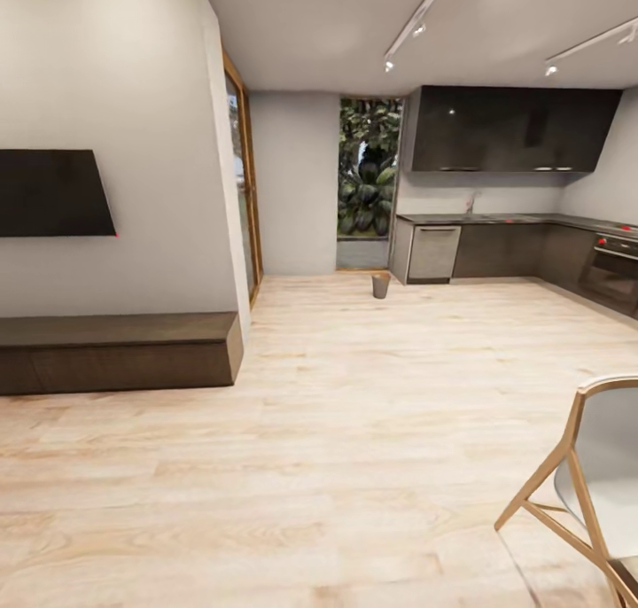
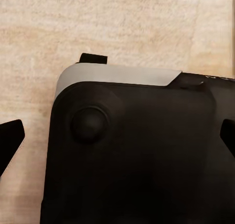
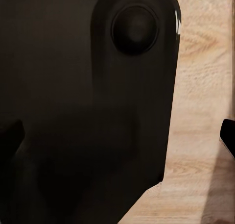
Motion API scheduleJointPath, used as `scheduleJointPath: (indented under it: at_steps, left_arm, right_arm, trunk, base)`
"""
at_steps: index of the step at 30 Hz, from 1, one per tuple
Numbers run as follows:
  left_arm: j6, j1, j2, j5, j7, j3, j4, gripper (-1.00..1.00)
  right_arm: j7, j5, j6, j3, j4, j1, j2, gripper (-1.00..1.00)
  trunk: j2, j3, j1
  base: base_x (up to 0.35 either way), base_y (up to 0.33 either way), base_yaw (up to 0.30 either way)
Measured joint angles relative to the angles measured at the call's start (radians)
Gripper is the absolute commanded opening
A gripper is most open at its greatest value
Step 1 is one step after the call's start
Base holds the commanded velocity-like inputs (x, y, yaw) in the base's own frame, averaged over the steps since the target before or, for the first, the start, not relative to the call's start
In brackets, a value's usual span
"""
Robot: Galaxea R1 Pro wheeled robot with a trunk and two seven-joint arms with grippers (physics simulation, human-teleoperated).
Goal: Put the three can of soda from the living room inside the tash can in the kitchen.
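**Open floor ahead, bin waiting by the kitchen cabinets**

The pale wood floor (image 1: 354, 413) runs wide and bare from the robot to the kitchen (image 1: 523, 191), a clear lane for a wheeled base. Its planks are matt, with soft grain. Glossy dark cabinets (image 1: 514, 129) hang flat-fronted over a grey counter (image 1: 496, 219). On the left wall a black screen (image 1: 53, 193) sits above a long, low wooden bench (image 1: 115, 351). A bentwood chair (image 1: 585, 484) with a smooth pale seat edges in nearby. The tash can (image 1: 380, 285), small, round and tapered, stands on the floor just beside the cabinet end, probably kept there within easy reach of the counter.

Both wrist views look down on the robot's own rounded black body above the floor; dark tips show at the edges, well apart, so both the left pincer (image 2: 117, 136) and the right pincer (image 3: 117, 136) read as spread and empty. No soda can is visible.
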Motion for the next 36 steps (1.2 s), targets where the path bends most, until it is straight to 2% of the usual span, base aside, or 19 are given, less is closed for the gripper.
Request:
scheduleJointPath:
  at_steps: [36]
  left_arm:
    - [0.0,0.0,0.0,0.001,0.002,0.0,0.0,1.0]
  right_arm:
    - [0.0,0.0,0.0,0.0,0.0,0.0,-0.001,1.0]
  trunk:
    - [0.0,0.0,0.0]
  base:
    - [0.336,0.0,0.0]
